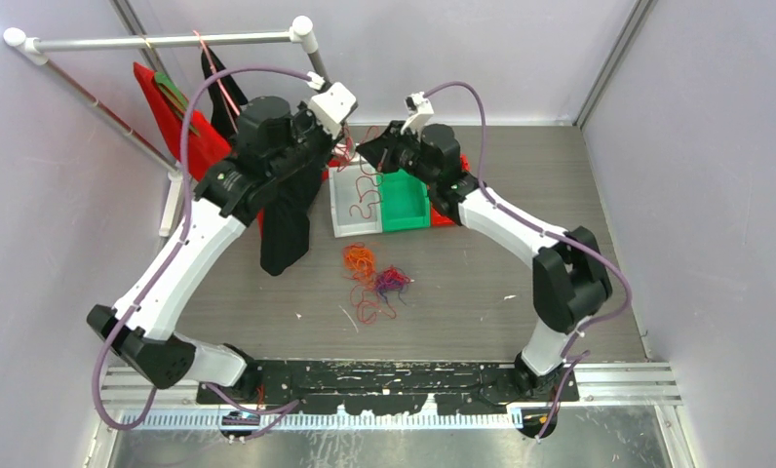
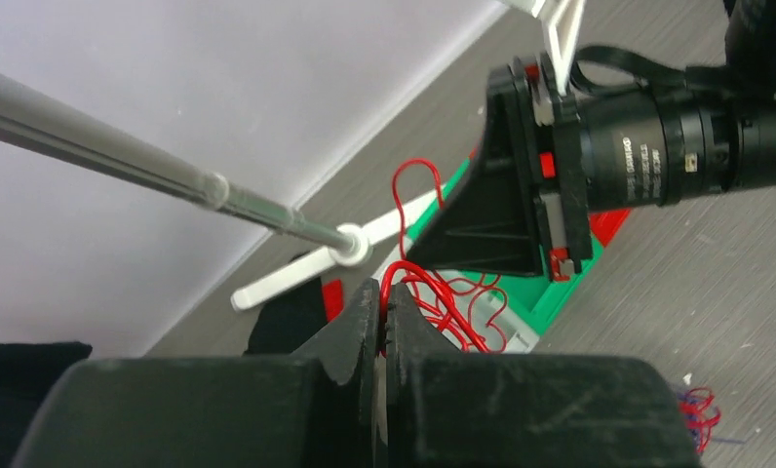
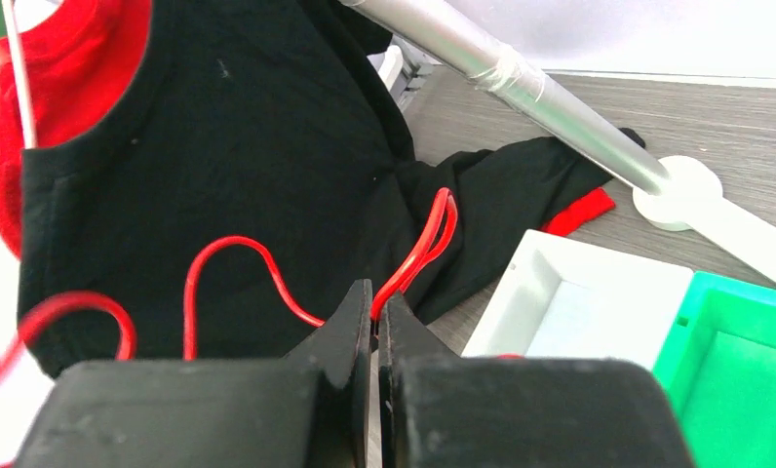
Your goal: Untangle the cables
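Both grippers meet above the white bin point(image 1: 343, 222) at the back. My left gripper point(image 1: 339, 146) is shut on a red cable point(image 2: 446, 294), pinched at its fingertips in the left wrist view point(image 2: 384, 292). My right gripper point(image 1: 372, 148) is shut on the same red cable point(image 3: 230, 246), which loops out both sides of its jaws in the right wrist view point(image 3: 375, 298). Part of the red cable point(image 1: 366, 200) hangs into the white bin. On the table lie an orange clump point(image 1: 359, 258), a purple clump point(image 1: 392, 281) and a loose red wire point(image 1: 368, 309).
A green bin point(image 1: 405, 201) stands next to the white one. A black garment point(image 1: 287, 229) and a red garment point(image 1: 168, 107) hang from a white rack point(image 1: 170, 42) at the back left. The rack's pole point(image 3: 521, 83) and foot point(image 3: 679, 190) are close to the right gripper.
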